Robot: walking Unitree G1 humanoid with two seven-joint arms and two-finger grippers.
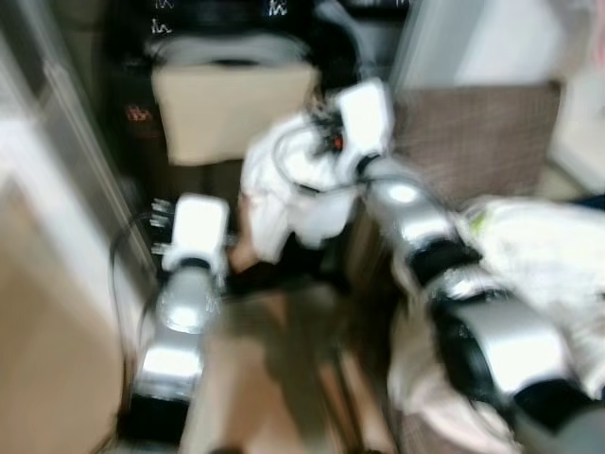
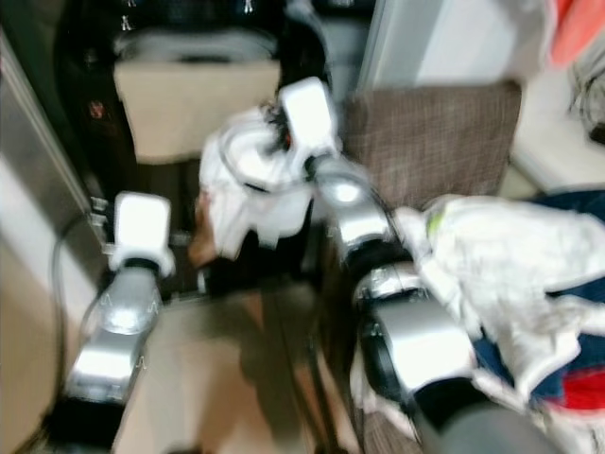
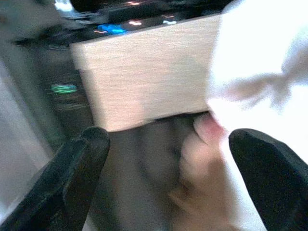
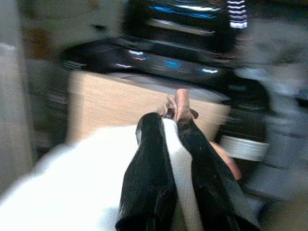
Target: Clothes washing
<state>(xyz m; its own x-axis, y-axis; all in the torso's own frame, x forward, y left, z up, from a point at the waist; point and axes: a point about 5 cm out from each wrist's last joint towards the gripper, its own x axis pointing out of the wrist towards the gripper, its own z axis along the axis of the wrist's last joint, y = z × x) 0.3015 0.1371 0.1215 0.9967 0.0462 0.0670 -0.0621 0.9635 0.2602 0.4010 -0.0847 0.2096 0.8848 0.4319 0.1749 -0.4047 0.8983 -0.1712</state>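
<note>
All views are blurred. A white garment (image 1: 284,194) hangs in front of a dark washing machine (image 4: 192,43) with lit displays. My right gripper (image 4: 167,120) is shut on a fold of this white garment (image 4: 72,192), raised in front of a beige panel (image 1: 232,109) on the machine. Lower and to the left, my left gripper (image 3: 168,137) is open with nothing between its fingers (image 3: 82,163), pointing at the beige panel (image 3: 144,77) and the garment's edge (image 3: 260,67). A pinkish shape (image 3: 202,159) sits under that garment edge, too blurred to identify.
A brown woven basket (image 1: 473,142) stands at the right. In front of it lies a pile of white, blue and red clothes (image 2: 492,255). A pale wall or door (image 1: 38,208) runs along the left. Tan floor (image 2: 217,378) lies between my arms.
</note>
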